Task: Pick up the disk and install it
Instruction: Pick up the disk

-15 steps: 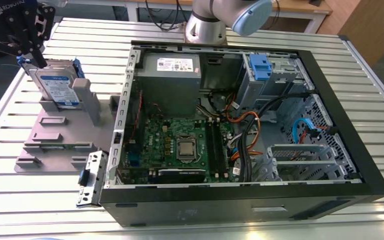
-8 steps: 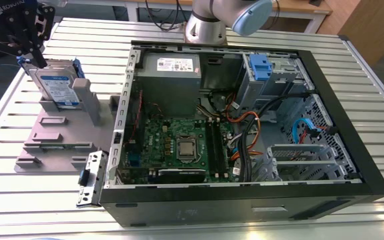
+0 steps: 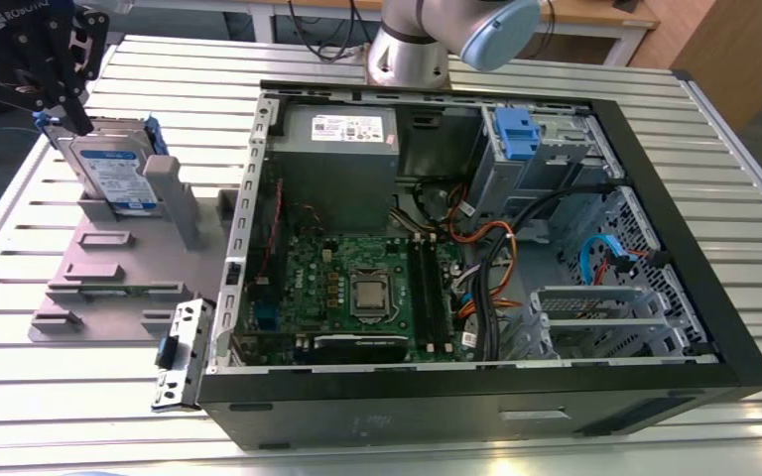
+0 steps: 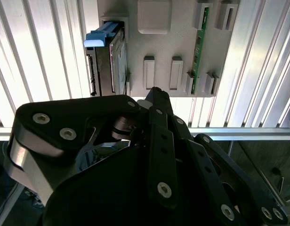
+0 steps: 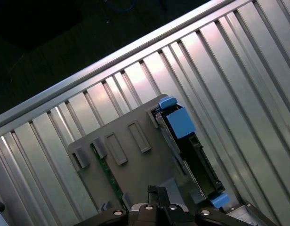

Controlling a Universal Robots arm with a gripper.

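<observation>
The disk (image 3: pixel 114 177) stands on edge in a slot of the grey holder plate (image 3: pixel 106 283) at the exterior view's left, its white-and-blue label facing out and blue rails at its ends. My gripper (image 3: pixel 71 117) hangs just above and in front of the disk's upper corner, and whether it touches cannot be told there. In the second wrist view the disk (image 4: pixel 111 61) is seen edge-on, apart from my gripper (image 4: pixel 156 90). The first wrist view has the disk (image 5: pixel 188 153) beside my gripper (image 5: pixel 157 189), whose fingertips appear pressed together with nothing between them.
The open computer case (image 3: pixel 487 409) lies on the slatted metal table (image 3: pixel 738 198), with a blue-clipped drive bay (image 3: pixel 520 129) at its far corner. A green memory stick (image 4: pixel 199 47) sits in the holder plate. A small metal bracket (image 3: pixel 178 355) leans at the case's near corner.
</observation>
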